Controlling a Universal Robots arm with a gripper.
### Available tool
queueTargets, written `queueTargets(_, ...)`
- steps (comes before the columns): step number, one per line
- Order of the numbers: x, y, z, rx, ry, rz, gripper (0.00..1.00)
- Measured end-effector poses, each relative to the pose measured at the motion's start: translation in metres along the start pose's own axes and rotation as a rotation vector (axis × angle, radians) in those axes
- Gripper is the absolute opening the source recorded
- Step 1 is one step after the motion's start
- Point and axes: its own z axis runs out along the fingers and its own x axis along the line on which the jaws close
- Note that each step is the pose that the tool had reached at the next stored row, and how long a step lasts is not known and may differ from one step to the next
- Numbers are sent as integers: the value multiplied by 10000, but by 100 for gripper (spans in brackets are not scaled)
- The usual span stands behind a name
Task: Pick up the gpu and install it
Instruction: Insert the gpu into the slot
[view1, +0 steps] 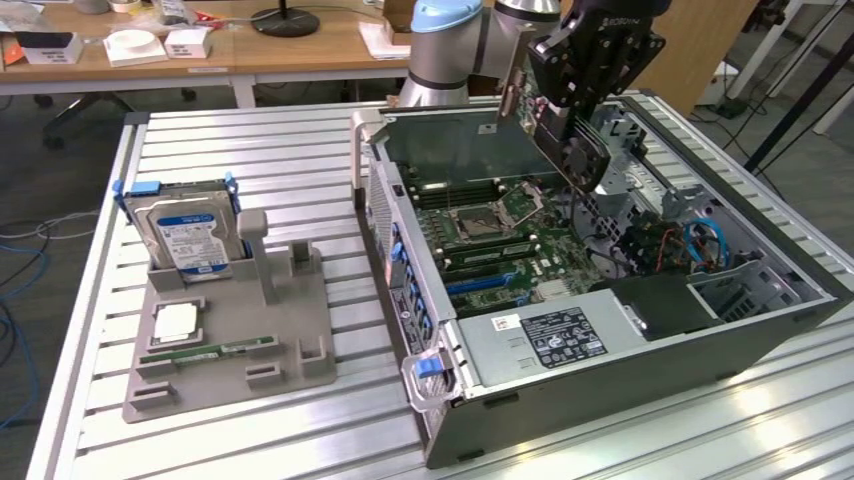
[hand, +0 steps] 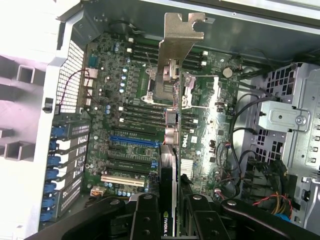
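On the slatted table (view1: 240, 140), the landmark for every entry below: one open computer case (view1: 641, 390), lying on its side.

Inside the case:
- motherboard (view1: 494, 230) flat on the case floor, with rows of dark slots and one blue slot (hand: 132, 141);
- grey power unit (view1: 561, 335) with a black label, against the case's near wall;
- metal drive cage (hand: 285, 115) and a bundle of blue, red and yellow cables (view1: 681, 245) at the case's end on the exterior view's right.

Above the case opening:
- gripper (view1: 577, 95), fingers clenched on the gpu (view1: 567, 150), which hangs tilted over the motherboard and apart from it, silver bracket (hand: 172, 75) leading. No slot holds it.

Beside the case, on the exterior view's left:
- grey holder tray (view1: 227, 375), containing a hard drive (view1: 187, 235) standing upright in blue clips, a square processor chip (view1: 176, 322) lying flat, and a narrow memory stick (view1: 214, 350) in a groove.

Hard to make out:
- the gpu appears edge-on in the wrist view, so its cooler face is mostly hidden;
- the gripper (hand: 170, 220) is cut off at the frame edge there.
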Motion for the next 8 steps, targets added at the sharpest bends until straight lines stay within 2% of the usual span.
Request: queueTargets(8,0,0,0,-3,3,-65,26)
